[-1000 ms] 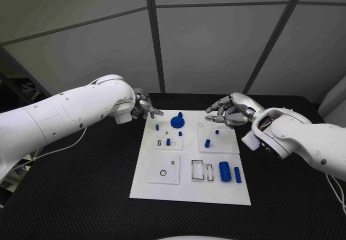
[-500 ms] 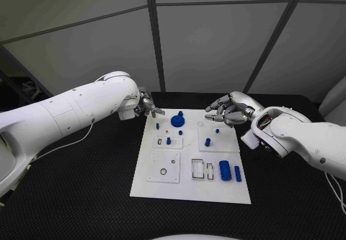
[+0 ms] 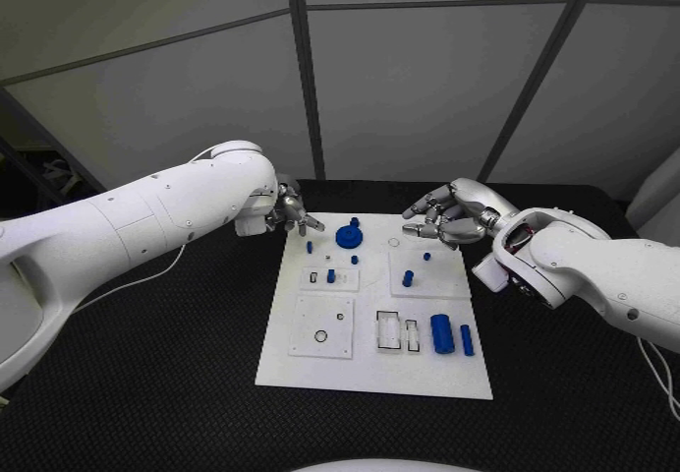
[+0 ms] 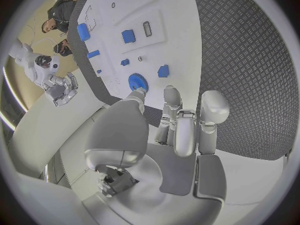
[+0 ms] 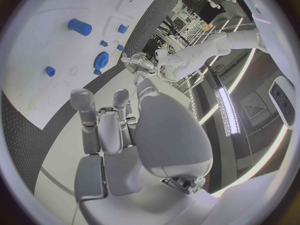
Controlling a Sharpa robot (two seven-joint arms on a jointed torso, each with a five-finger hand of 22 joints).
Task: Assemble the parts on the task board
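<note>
Two white robot arms reach in over a black bench [image 3: 156, 354] from opposite sides. The left hand [image 3: 291, 212] hangs above the far left corner of the white task board [image 3: 375, 369], its silver fingers [image 4: 177, 127] loosely curled and holding nothing. The right hand [image 3: 446, 218] hovers above the board's far right corner, fingers [image 5: 106, 130] bent and apart, also holding nothing
</note>
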